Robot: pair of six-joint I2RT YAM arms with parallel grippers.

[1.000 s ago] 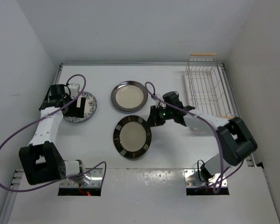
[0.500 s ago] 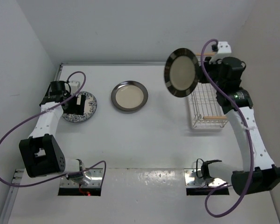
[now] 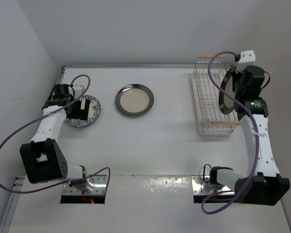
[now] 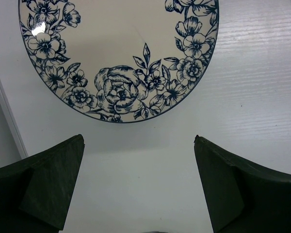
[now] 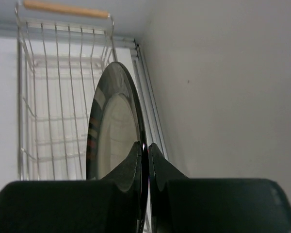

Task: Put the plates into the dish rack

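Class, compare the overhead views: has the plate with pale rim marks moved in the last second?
Yes. From left of the dish rack, the plate moved right and now stands on edge over it, gripped by the right end effector.

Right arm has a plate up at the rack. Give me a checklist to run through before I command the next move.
1. Grip: right gripper shut on the rim of the dark-rimmed plate: ok.
2. Pose: that plate stands on edge over the dish rack: ok.
3. Slot: plate's lower edge lined up between the wires: cannot tell, hidden from view.
4. Room: no other plate in the rack: ok.
5. Other arm: left gripper open beside the floral plate, not touching it: ok.
6. Remaining: cream-centred plate lying flat, apart from both arms: ok.
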